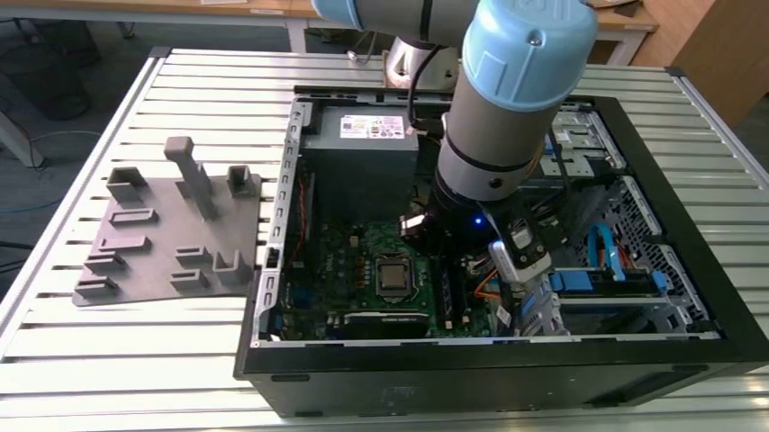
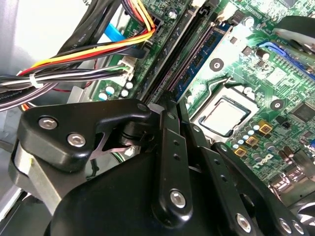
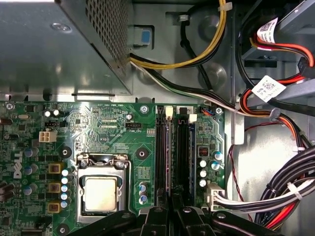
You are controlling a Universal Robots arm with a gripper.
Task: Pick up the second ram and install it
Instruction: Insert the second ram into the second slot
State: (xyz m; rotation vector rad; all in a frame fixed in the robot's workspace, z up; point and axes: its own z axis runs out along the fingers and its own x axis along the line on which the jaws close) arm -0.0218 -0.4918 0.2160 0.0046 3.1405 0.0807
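Observation:
My gripper (image 1: pixel 438 245) is lowered inside the open computer case (image 1: pixel 481 364), over the memory slots beside the processor. The second ram (image 2: pixel 197 60) is a long dark board with chips. It stands on edge in a slot near the processor and appears as a thin strip (image 3: pixel 170 157) in the first wrist view. The gripper (image 2: pixel 172 105) has its fingers drawn close together on the board's near end. In the first wrist view the gripper (image 3: pixel 172 196) lines up with that strip. Whether the board is fully seated is unclear.
The processor (image 3: pixel 101 192) lies beside the slots. The power supply (image 1: pixel 360 144) fills the case's far end. Cable bundles (image 3: pixel 275 196) hang close on the slots' other side. A drive bay with blue tabs (image 1: pixel 601 270) sits at the exterior view's right. A grey fixture (image 1: pixel 168 243) with posts rests on the slatted table (image 1: pixel 121 360).

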